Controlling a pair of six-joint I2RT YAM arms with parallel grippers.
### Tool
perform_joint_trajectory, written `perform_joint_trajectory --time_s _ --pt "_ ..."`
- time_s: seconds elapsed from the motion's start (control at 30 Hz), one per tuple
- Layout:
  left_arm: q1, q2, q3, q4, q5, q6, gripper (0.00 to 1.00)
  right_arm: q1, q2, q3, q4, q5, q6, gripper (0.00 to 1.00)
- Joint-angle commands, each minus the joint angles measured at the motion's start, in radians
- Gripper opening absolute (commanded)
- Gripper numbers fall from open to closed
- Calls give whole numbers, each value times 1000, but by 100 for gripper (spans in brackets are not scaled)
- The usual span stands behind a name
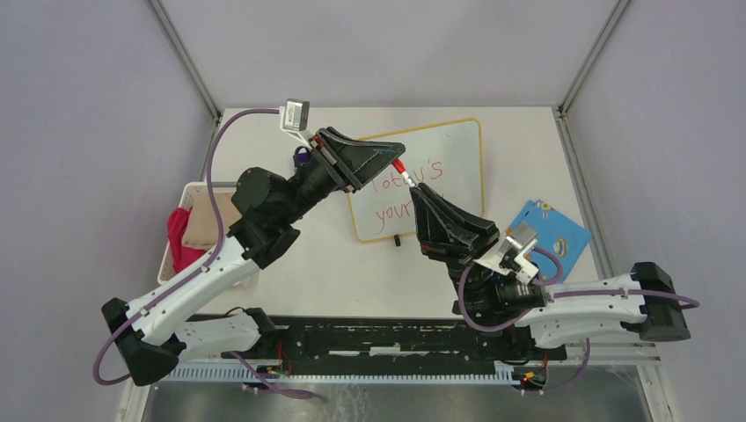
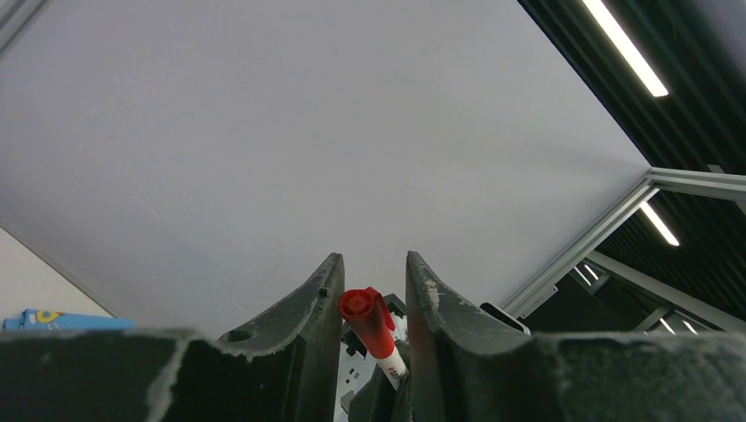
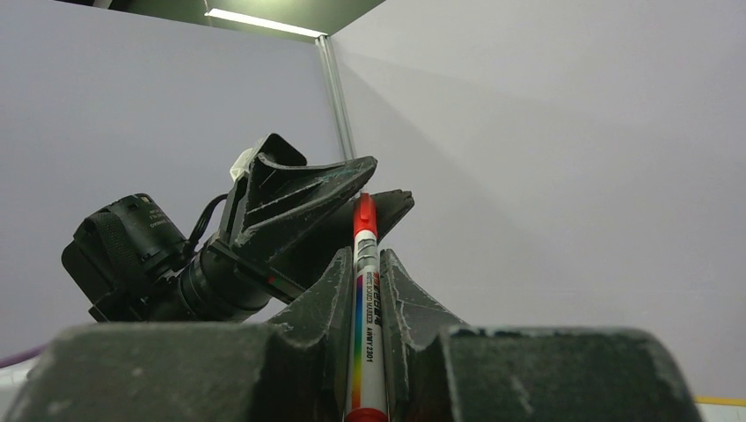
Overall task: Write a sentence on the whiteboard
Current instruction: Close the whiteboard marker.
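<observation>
Right gripper [image 3: 365, 259] clamps the marker [image 3: 367, 325] over the whiteboard [image 1: 457, 145]; left gripper [image 2: 373, 259] flanks the red cap [image 2: 362, 308], pinch not clear. It should close squarely on the cap, then pull along the marker.

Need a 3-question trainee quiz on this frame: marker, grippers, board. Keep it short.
1. Which one clamps the marker by its barrel? A) left gripper B) right gripper
2. True or false: the whiteboard carries red writing.
3. Fill in: the marker's red cap sits between the fingers of the ___ arm.
Key: 1 B; 2 true; 3 left.
</observation>
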Motion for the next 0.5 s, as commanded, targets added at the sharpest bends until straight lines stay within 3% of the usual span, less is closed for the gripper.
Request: perform_joint_trajectory --time_s 0.0,0.17,0.27,0.47 --pt "-5 -10 15 58 27 -16 34 -4 6 27 30 10 -12 0" --pt "-5 -12 -4 65 30 -38 22 -3 24 36 46 30 -49 0" --pt "-7 -7 -18 76 42 -61 4 -3 41 47 54 45 -77 0" --pt "-24 2 -41 77 48 -74 2 -4 70 67 65 52 -103 0"
